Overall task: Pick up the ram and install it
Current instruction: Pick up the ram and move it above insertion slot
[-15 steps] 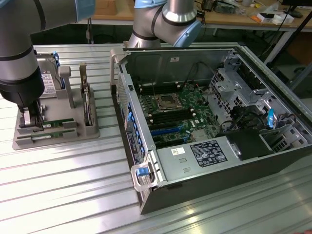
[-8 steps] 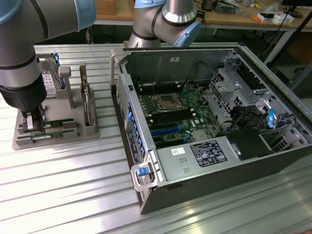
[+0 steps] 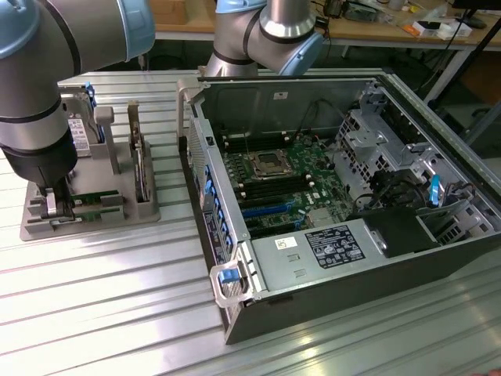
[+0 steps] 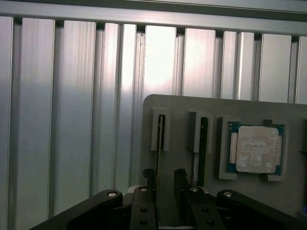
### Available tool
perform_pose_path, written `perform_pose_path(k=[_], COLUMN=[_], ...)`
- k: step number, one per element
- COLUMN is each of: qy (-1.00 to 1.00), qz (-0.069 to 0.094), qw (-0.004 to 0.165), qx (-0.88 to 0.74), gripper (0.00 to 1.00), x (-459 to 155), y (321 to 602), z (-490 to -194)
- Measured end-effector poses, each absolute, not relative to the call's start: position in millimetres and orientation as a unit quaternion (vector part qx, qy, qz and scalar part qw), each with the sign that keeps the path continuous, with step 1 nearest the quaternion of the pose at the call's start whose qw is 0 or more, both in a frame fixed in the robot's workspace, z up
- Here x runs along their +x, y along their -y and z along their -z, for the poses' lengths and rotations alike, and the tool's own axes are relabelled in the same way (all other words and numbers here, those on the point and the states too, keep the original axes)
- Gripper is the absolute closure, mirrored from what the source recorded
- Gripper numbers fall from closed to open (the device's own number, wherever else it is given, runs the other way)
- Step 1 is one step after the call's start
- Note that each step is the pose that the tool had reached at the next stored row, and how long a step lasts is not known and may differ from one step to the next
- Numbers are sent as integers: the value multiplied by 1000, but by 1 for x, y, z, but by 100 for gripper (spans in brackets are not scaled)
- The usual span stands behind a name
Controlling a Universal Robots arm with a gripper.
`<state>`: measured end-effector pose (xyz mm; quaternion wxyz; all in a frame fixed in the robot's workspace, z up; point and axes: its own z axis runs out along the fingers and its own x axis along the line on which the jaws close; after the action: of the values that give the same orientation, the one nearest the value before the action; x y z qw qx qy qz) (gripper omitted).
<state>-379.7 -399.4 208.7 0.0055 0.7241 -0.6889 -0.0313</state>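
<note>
While the ram (image 4: 159, 143) sits edge-on in a fixture (image 4: 216, 108) slot, I see gripper (image 4: 165, 184) jaws part-open astride its near end, holding nothing: pick-up step, imo needs centring b4 closing.

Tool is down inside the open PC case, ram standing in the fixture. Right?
No. The exterior view shows the tool at the grey fixture, not inside the PC case. The ram does stand in the fixture.

table (image 4: 72, 96): ribbed, glossy metal; holder (image 4: 182, 108): smooth matt plastic; pincer (image 4: 164, 176): matt finish
</note>
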Motion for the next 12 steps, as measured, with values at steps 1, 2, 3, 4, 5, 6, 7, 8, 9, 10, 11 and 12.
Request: perform_pose_path(k=[1, 2, 3, 4, 5, 6, 7, 8, 9, 10, 11, 12], qy=[689, 689, 689, 689, 689, 689, 689, 689, 689, 689, 689, 689], qz=[31, 31, 31, 31, 31, 31, 31, 31, 31, 31, 31, 31], qw=[6, 5, 5, 5, 5, 5, 5, 6, 6, 6, 6, 6], qx=[724, 724, 724, 724, 724, 724, 724, 724, 724, 724, 724, 724], gripper=[70, 70, 70, 70, 70, 70, 70, 70, 70, 70, 70, 70], x=[-380, -380, -380, -380, -380, -380, -380, -380, -380, -380, -380, -380], y=[399, 399, 399, 399, 399, 399, 399, 399, 399, 399, 399, 399], z=[-209, -209, -209, -209, -209, -209, -206, -204, -203, -203, -203, -203])
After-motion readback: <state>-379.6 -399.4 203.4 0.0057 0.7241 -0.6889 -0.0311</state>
